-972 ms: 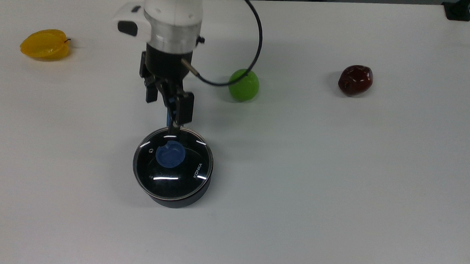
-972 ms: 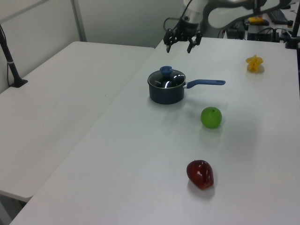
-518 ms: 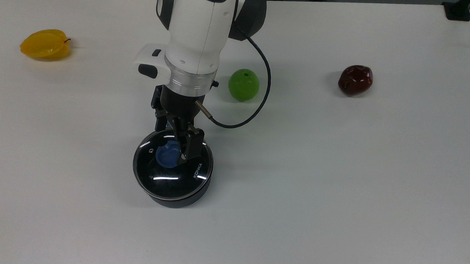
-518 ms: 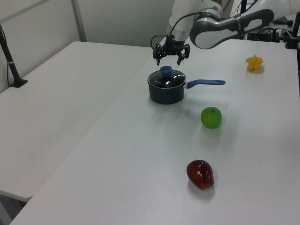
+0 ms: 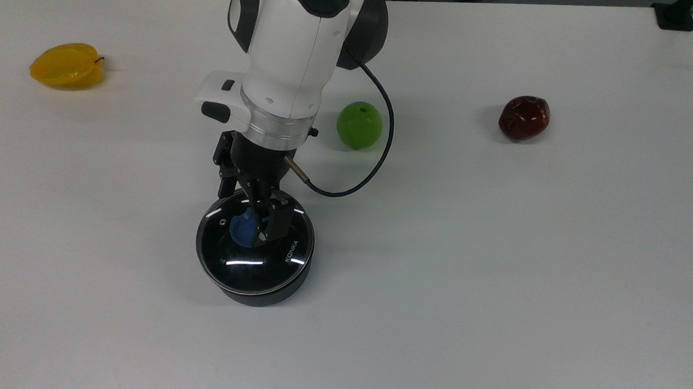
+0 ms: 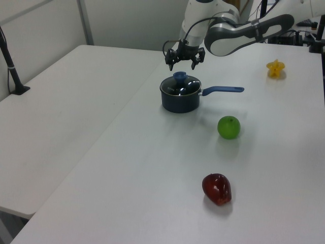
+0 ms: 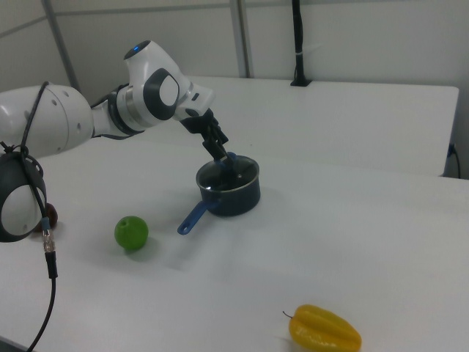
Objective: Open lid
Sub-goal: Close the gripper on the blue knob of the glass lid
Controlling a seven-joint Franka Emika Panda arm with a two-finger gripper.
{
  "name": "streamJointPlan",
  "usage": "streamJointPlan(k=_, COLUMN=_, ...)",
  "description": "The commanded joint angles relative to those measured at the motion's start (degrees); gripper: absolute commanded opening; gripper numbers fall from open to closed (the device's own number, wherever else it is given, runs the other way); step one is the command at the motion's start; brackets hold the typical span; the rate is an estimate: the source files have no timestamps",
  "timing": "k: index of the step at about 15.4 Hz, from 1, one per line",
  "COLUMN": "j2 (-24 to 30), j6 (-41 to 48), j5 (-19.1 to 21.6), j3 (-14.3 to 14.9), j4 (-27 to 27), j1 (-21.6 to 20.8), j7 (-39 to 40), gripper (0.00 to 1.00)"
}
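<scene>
- Since a second ago the gripper (image 6: 183, 62) has travelled from beyond the saucepan's (image 6: 180, 96) far rim to a spot over the lid (image 5: 254, 242), and it now hangs just above the blue knob (image 6: 180, 76).
- Its fingers are spread wide, one on each side of the knob in the left view, not touching it; that spread looks meant for closing on the knob.
- Still seated flat on the saucepan, the lid faces straight up, knob at its centre. Being round, it has no long axis; the saucepan's handle (image 6: 222, 90) points toward the left view's right.
- Saucepan and lid sit toward the tabletop's (image 5: 497, 256) near edge in the top view, left of middle.
- A green apple (image 5: 359, 125), a dark red fruit (image 5: 524, 117) and a yellow starfruit (image 5: 67, 65) lie well apart from them.
</scene>
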State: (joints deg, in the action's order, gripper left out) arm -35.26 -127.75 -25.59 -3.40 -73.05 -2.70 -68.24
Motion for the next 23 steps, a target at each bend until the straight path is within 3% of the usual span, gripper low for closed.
streamJointPlan(k=1, j2=-0.8, j6=-0.1, j5=-2.0, j3=0.5, j4=0.5, j1=-0.6, j7=-1.0, gripper=1.00)
streamJointPlan(k=11, j2=-2.7, j6=-0.1, j5=-3.2, j3=0.2, j4=0.5, j1=-1.4, j7=-1.1, gripper=1.00)
streamJointPlan(k=14, j2=-2.7, j6=0.1, j5=-3.2, j3=0.2, j4=0.5, j1=-1.5, j7=-1.2, gripper=0.79)
streamJointPlan(k=17, j2=-2.5, j6=0.2, j5=-3.2, j3=0.2, j4=0.6, j1=-1.6, j7=-1.5, gripper=0.65)
streamJointPlan(k=23, j2=-2.4, j6=0.3, j5=-3.2, j3=0.3, j4=0.8, j1=-1.5, j7=-1.5, gripper=0.58)
